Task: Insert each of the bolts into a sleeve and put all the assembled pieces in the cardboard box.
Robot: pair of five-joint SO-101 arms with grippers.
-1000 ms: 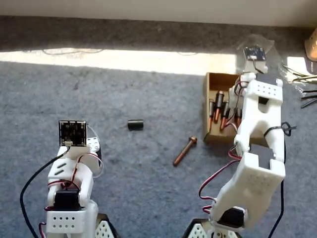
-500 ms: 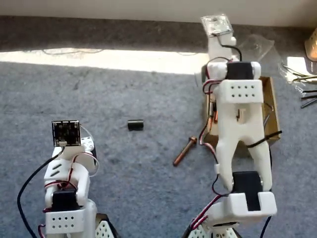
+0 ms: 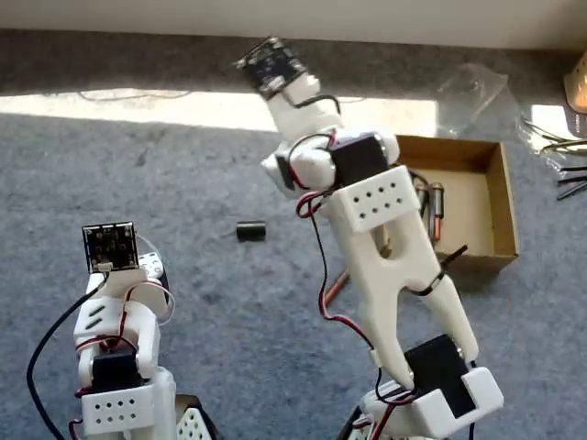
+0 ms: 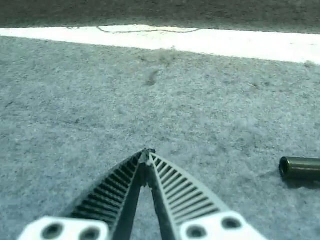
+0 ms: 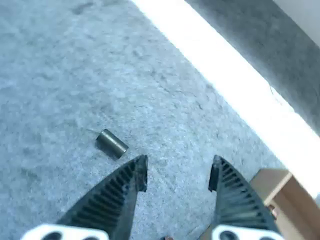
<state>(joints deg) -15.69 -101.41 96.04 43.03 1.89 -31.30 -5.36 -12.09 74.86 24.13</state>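
Note:
A dark sleeve (image 3: pixel 250 231) lies on the grey carpet, seen also as the sleeve (image 5: pixel 112 143) and the sleeve (image 4: pixel 300 168). My right gripper (image 5: pixel 179 167) hovers open and empty above the carpet, a little to one side of the sleeve. My right arm (image 3: pixel 385 238) stretches over the copper bolt (image 3: pixel 337 282) and hides most of it. The cardboard box (image 3: pixel 503 197) at the right holds several assembled pieces (image 3: pixel 431 206); a corner of the box (image 5: pixel 280 195) is visible past the fingers. My left gripper (image 4: pixel 146 156) is shut and empty, low over bare carpet, left of the sleeve.
A clear plastic bag (image 3: pixel 472 87) lies behind the box. Loose cables (image 3: pixel 561 156) sit at the right edge. A sunlit strip (image 3: pixel 183 110) crosses the carpet at the back, below the wall. My left arm (image 3: pixel 115 312) stands at the front left.
My right arm has swung left from over the box to above the middle of the carpet, uncovering the box. The left arm has drifted slightly left.

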